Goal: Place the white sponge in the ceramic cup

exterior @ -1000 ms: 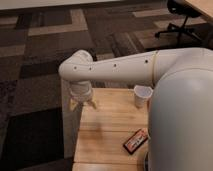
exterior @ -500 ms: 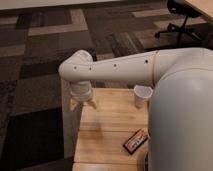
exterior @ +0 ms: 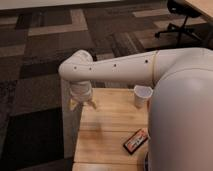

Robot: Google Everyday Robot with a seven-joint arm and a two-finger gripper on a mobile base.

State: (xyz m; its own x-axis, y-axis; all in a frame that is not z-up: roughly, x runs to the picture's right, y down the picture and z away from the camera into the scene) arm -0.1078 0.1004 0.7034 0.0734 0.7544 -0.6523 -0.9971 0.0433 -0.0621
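Packet (exterior: 136, 141), black and orange, lies flat near the front right of the wooden table (exterior: 110, 125), its long axis slanting away to the right. Farther back, the gripper (exterior: 83, 103) hangs over the far left corner. Whether it is released or grasping cannot be told, and the white sponge cannot be picked out. The ceramic cup (exterior: 142, 96) stands upright at the far edge, mouth up, long axis vertical. Nothing has shifted since the earlier frame.

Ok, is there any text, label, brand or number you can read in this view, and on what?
Nothing is readable.
The flat black-and-orange packet on the light wooden table: print too blurred to read.
The small plain white ceramic cup: no marking visible.
The end effector, at the table's far left corner: no label visible.
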